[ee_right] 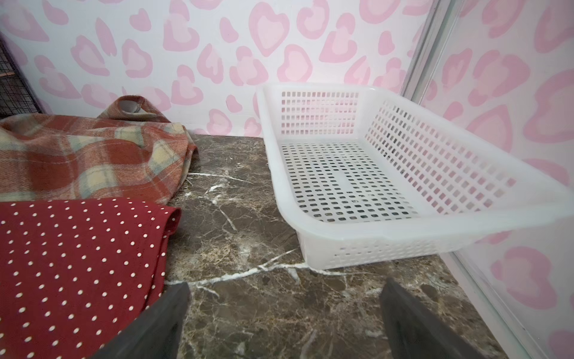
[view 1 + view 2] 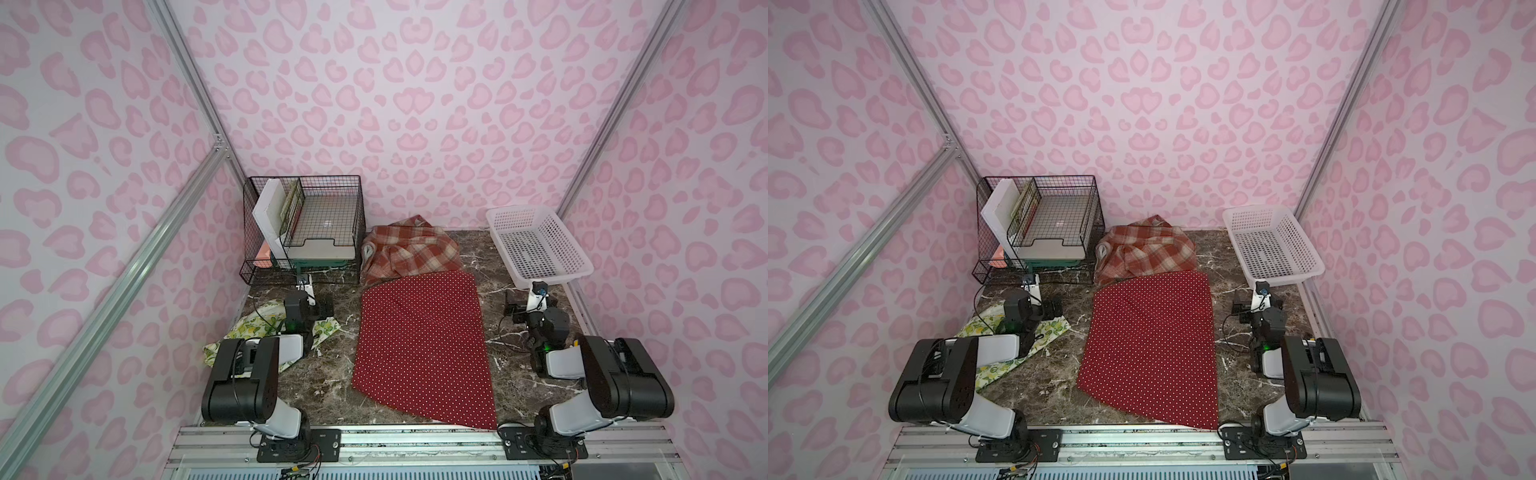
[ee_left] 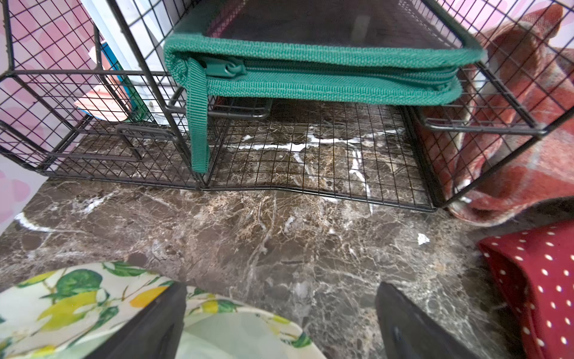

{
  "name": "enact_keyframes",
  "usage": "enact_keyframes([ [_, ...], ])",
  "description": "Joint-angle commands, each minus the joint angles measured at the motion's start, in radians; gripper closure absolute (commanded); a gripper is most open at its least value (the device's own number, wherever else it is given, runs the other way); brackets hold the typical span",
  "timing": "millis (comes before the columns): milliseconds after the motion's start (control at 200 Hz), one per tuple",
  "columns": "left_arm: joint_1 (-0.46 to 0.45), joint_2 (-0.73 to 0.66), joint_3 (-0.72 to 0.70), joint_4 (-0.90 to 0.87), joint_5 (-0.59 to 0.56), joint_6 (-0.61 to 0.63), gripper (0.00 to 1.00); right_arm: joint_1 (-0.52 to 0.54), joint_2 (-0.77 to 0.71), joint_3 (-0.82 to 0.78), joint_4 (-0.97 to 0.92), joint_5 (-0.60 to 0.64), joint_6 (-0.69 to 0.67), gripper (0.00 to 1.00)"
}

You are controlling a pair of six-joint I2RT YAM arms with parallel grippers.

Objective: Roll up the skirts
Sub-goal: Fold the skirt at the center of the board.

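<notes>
Both my claws stand wide with nothing in them. My left claw [image 3: 281, 289] hangs low over the edge of the lemon-print skirt [image 2: 257, 323], which lies bunched under that arm on the left of the marble tabletop [image 2: 328, 374], in front of the wire rack [image 2: 305, 232]. I cannot tell whether a finger touches the cloth. My right claw [image 1: 285, 284] hangs over bare marble between the polka-dot skirt [image 2: 419, 345] and the white perforated basket [image 1: 403, 231].

The polka-dot skirt is the one laid ready. It is spread nearly flat down the middle between my arms, its near hem at the front edge of the table and its far edge lapping onto the plaid skirt [image 2: 411, 253], which sits crumpled against the back wall.

I judge the red cloth thin, light and limp. It has no stiffness to push against, and it will likely slide on polished marble rather than curl. I would pinch the two corners of one end, one claw each, fold a first turn over, then keep both sides even so the roll does not run into a cone. The plaid looks thicker and woolly, so it should grip itself better but make a bulkier roll, and it needs flattening first. The lemon print looks as flimsy as the red.
</notes>
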State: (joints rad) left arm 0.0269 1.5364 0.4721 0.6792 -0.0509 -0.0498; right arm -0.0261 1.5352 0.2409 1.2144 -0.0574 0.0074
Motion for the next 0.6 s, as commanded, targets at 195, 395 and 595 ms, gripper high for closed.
enact_keyframes([
  [195,0.002,-0.003,0.001,0.006,0.003,0.002,0.01,0.009,-0.002,-0.002,0.016,0.010,0.006,0.00],
  [395,-0.007,-0.003,0.002,0.006,-0.009,0.006,0.01,0.011,-0.003,-0.001,0.016,0.016,0.005,0.00],
  [595,-0.004,-0.004,0.002,0.006,-0.007,0.004,0.01,0.011,-0.003,-0.002,0.017,0.012,0.007,0.00],
])
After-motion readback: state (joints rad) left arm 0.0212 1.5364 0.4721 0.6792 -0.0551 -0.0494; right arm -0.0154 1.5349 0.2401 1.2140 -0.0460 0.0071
